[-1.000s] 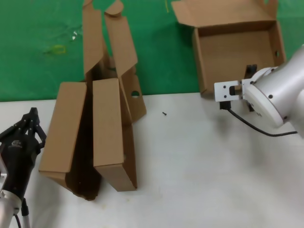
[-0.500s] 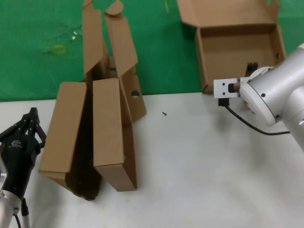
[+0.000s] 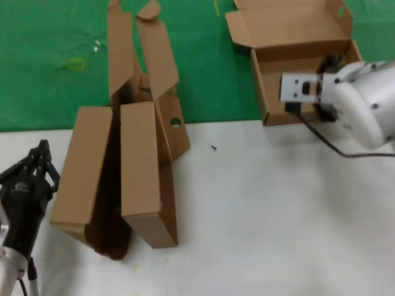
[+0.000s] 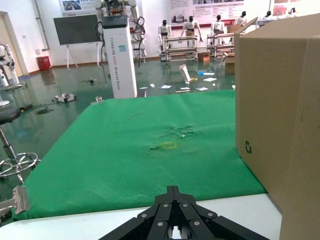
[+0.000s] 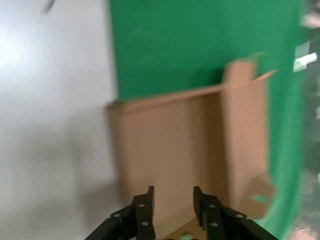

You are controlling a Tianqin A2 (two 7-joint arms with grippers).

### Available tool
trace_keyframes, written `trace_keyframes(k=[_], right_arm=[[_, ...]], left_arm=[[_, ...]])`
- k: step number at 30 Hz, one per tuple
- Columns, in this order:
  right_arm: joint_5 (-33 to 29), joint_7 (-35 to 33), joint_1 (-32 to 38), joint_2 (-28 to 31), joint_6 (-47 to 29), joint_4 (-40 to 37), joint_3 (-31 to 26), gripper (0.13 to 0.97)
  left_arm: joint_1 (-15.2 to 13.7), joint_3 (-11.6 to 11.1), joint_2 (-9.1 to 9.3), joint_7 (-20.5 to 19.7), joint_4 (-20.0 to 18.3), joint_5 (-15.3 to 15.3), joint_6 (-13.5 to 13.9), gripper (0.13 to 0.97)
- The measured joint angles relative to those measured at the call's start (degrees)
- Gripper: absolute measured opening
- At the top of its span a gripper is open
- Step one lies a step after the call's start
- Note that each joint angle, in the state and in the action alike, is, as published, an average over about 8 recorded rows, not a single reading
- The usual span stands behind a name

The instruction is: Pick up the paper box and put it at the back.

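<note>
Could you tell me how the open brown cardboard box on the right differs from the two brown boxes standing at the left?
The open brown cardboard box sits on the green cloth, lid flipped back and inside showing, with the right gripper at it. The two left cardboard boxes stand on edge side by side on the white table, leaning together, beside the left gripper. All are plain brown corrugated cardboard.

On our white tabletop (image 3: 265,216) we see two brown cardboard boxes (image 3: 117,179) standing together at the left, their open lids leaning back against the green cloth (image 3: 49,68), and a small dark screw (image 3: 213,147) nearby.
</note>
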Motion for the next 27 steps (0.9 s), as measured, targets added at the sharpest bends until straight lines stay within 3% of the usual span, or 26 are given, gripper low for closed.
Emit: trace_keyframes(k=[9,17,25,27], right_arm=[[11.0,4.0,-0.1,1.7,-0.8,16.1,12.1,0.351],[23.6,7.2,-7.8,1.3,9.1,26.8,24.5,0.522],[28.7,5.3,-11.1,1.1,13.8,26.3,25.5,0.737],[30.2,4.4,-11.9,1.1,15.1,25.8,25.4,0.756]], left_arm=[[0.0,0.0,0.0,0.0,0.0,0.0,0.0,0.143],[0.0,0.0,0.0,0.0,0.0,0.0,0.0,0.143],[0.0,0.0,0.0,0.0,0.0,0.0,0.0,0.171],[0.0,0.0,0.0,0.0,0.0,0.0,0.0,0.183]])
